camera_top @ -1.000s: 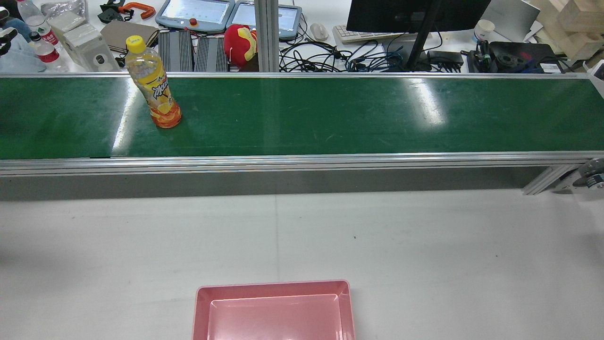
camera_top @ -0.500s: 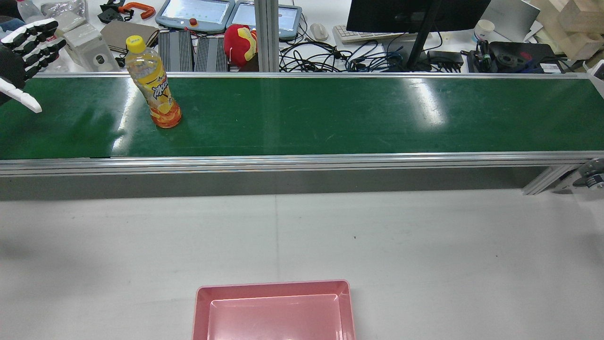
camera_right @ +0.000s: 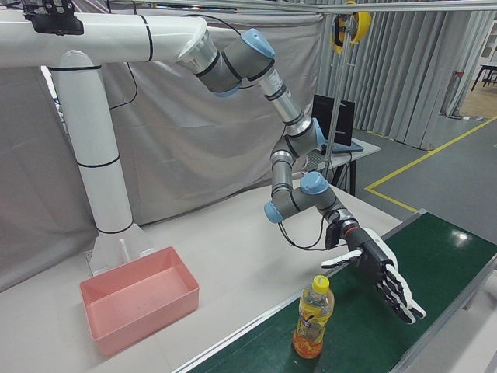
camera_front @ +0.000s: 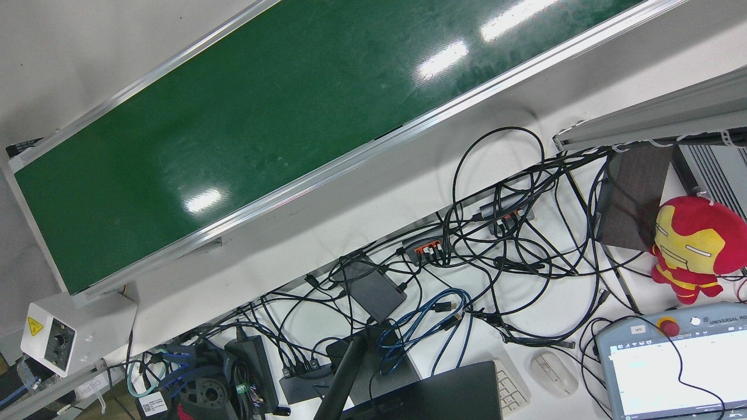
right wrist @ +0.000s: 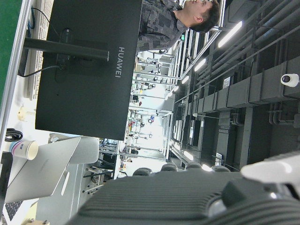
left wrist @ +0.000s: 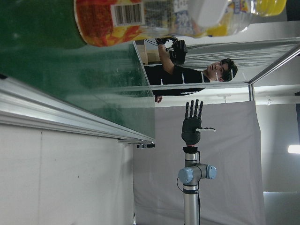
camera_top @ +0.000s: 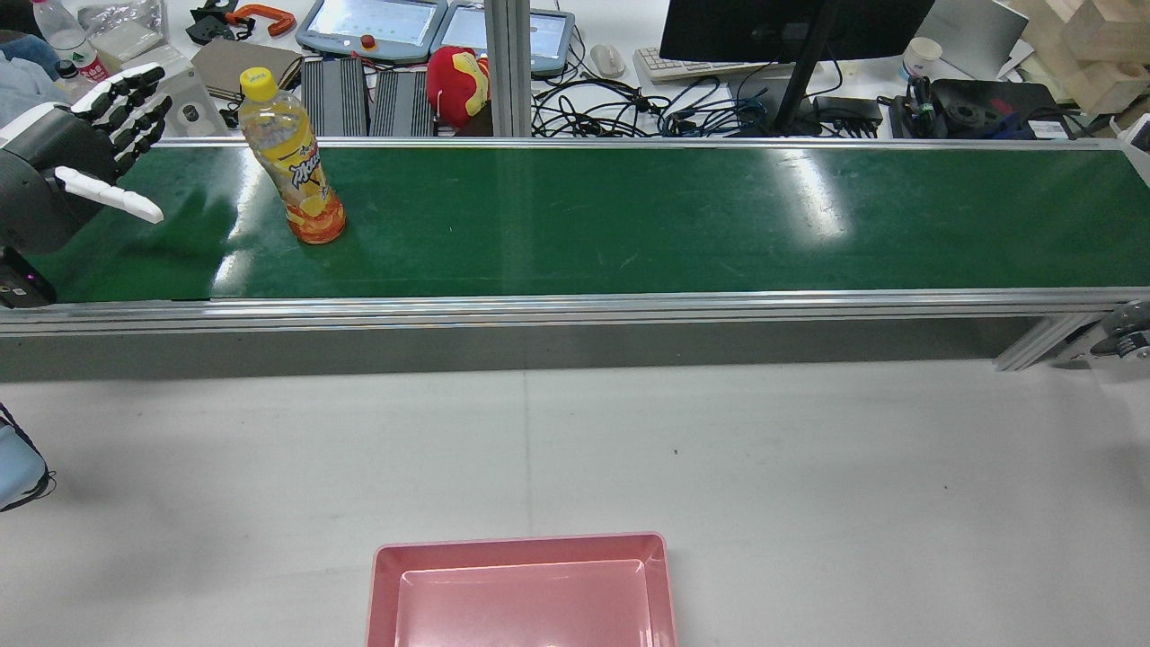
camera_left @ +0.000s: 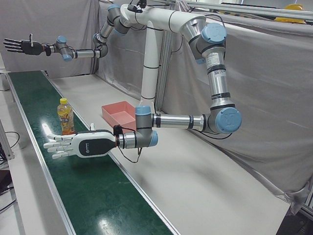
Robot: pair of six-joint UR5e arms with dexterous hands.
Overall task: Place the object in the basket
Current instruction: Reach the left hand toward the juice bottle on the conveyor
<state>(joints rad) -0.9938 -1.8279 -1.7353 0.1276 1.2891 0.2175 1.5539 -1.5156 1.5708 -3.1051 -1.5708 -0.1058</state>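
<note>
The bottle [camera_top: 292,171] stands upright on the green belt [camera_top: 629,216], apart from the outspread, empty left hand [camera_top: 99,144]. Probably rigid, smooth, bottom-heavy: grasp mid-label, below the cap

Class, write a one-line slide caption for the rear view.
Open left robot hand beside upright bottle on green conveyor; pink basket waits.

White arms [camera_left: 161,19] w/ blue joint caps; black-white fingers [camera_right: 400,295].
</note>
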